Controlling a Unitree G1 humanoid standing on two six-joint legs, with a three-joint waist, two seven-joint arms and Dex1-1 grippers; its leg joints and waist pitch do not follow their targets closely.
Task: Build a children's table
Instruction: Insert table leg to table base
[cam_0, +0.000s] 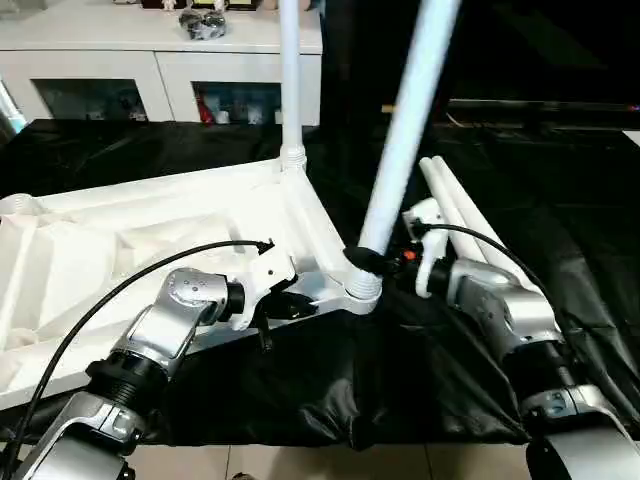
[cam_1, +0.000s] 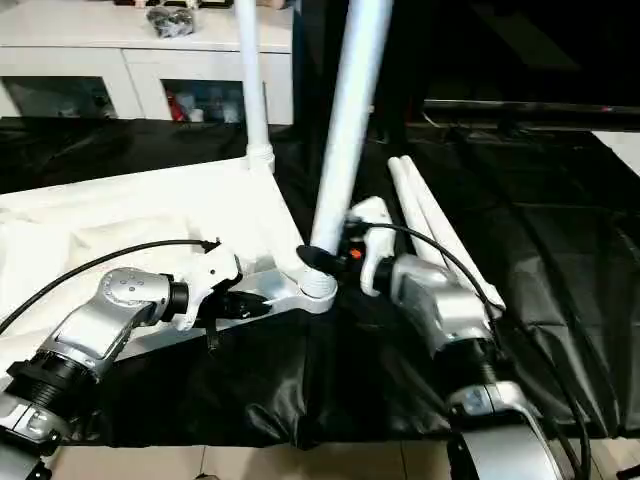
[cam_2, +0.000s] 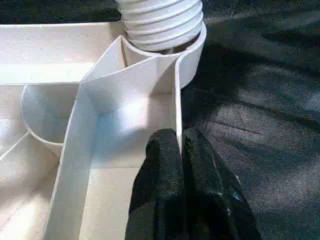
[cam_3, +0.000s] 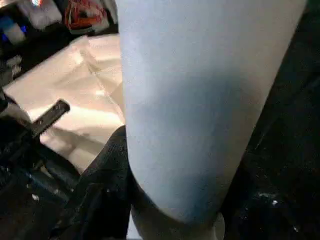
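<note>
Black-covered table (cam_0: 560, 200) bearing our upturned white tabletop (cam_0: 110, 240); one leg (cam_0: 290, 80) upright in the far corner socket. Our left gripper (cam_2: 181, 150) pinches the top's thin rim wall; our right gripper (cam_0: 372, 262) clasps a second leg (cam_0: 405, 130) seated tilted in the near socket (cam_0: 362, 290); two spare legs (cam_0: 460, 215) beside

You see an all-white ribbed plastic tabletop (cam_0: 150, 225) and white tubular legs (cam_0: 405, 130) upon glossy black table covering (cam_0: 560, 200), silver forearms (cam_0: 165, 335) alongside.
</note>
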